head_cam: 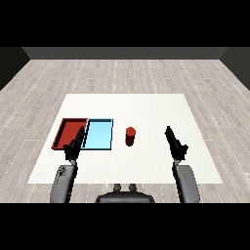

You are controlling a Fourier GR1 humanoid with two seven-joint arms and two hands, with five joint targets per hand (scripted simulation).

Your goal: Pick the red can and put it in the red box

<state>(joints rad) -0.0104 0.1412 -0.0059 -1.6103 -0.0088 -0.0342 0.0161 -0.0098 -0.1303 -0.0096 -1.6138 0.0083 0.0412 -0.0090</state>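
Grey plank flooring surrounds my white desk (146, 105). My small red cylindrical can (130, 136) stands upright at centre, untouched; the shallow red tray (63, 131) lies at nine o'clock. Both left hand (73, 148) and right hand (176, 143) hover with fingers straight, holding nothing, ready to reach.

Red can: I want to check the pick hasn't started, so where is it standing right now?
In the head view the red can stands upright on the white table, just right of the light blue tray, untouched by either hand.
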